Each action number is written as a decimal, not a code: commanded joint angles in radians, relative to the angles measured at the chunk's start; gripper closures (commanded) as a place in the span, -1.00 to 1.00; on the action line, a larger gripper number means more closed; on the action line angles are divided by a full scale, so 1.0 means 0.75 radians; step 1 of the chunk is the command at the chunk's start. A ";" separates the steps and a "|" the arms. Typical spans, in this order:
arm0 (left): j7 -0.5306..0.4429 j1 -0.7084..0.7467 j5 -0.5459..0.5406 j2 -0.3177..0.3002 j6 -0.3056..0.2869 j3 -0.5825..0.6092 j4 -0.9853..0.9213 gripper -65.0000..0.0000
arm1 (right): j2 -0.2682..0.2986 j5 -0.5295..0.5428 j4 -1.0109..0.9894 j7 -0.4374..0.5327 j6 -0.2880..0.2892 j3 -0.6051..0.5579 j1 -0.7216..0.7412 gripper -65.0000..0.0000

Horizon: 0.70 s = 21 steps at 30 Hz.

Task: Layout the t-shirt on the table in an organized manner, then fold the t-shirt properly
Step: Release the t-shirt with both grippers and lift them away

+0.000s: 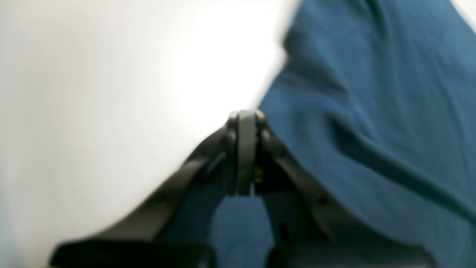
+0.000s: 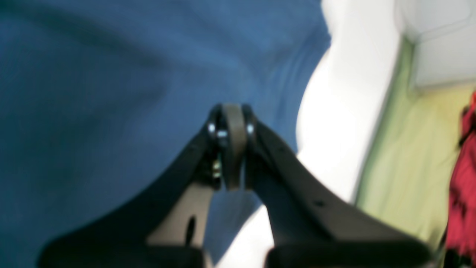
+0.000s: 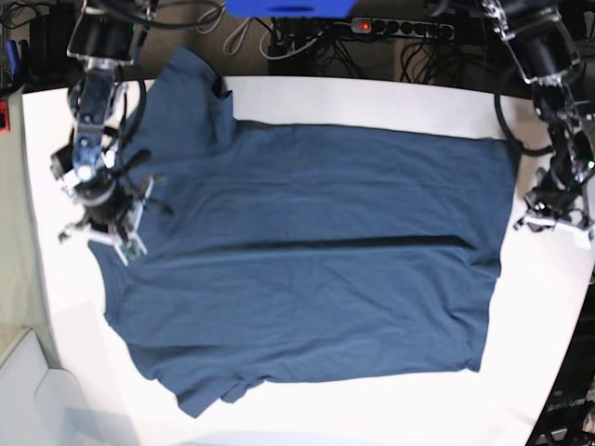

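The soft, wrinkled cotton t-shirt (image 3: 316, 260) was a plain dark navy blue without print or pattern. The smooth, curved-edged tabletop (image 3: 372, 409) beneath it was uniform white. Both wrist views showed matte black gripper fingers (image 1: 245, 149) (image 2: 230, 145). Beyond the table edge lay a pale green floor strip (image 2: 405, 163) and a red object (image 2: 463, 193).

white table (image 3: 372, 409), navy t-shirt (image 3: 316, 260) seemingly flat
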 commanded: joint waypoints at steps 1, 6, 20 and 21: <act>0.000 -0.001 -0.018 0.008 -0.011 -0.013 0.018 1.00 | -0.004 0.016 0.030 0.034 -0.009 0.000 0.002 0.96; -0.015 0.064 -0.018 0.018 -0.013 -0.033 -0.070 1.00 | -0.006 0.018 0.026 0.036 -0.009 0.000 -0.067 0.96; -0.037 0.109 -0.030 -0.027 -0.013 -0.037 -0.123 1.00 | -0.006 0.018 0.110 0.034 -0.009 0.000 -0.147 0.96; -0.035 0.107 -0.030 -0.029 -0.013 -0.037 -0.107 1.00 | -0.010 0.018 0.135 0.034 -0.009 -0.003 -0.163 0.96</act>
